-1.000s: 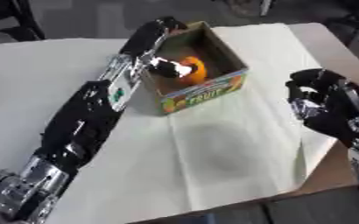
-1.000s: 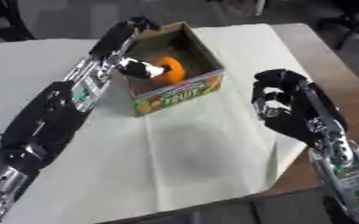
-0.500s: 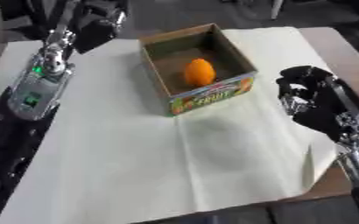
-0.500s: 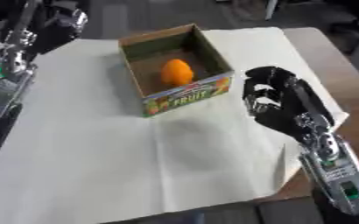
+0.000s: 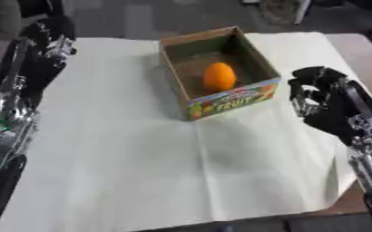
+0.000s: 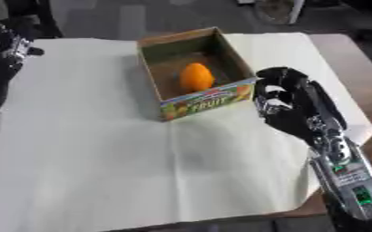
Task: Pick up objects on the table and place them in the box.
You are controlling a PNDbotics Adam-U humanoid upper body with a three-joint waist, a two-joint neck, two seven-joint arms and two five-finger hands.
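Only orange (image 5: 218,76) in box (image 5: 229,98), right hand (image 6: 288,105) curled empty, left hand (image 5: 48,40) fingers unclear

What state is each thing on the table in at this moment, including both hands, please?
box: upright, open at the top, holding the orange.
orange: lying inside the box, on its floor.
paper sheet: spread flat over the table, creased.
left hand: at the sheet's far left edge, holding nothing.
right hand: fingers curled, empty, just right of the box.

Even bright light, soft shadows — overall blur
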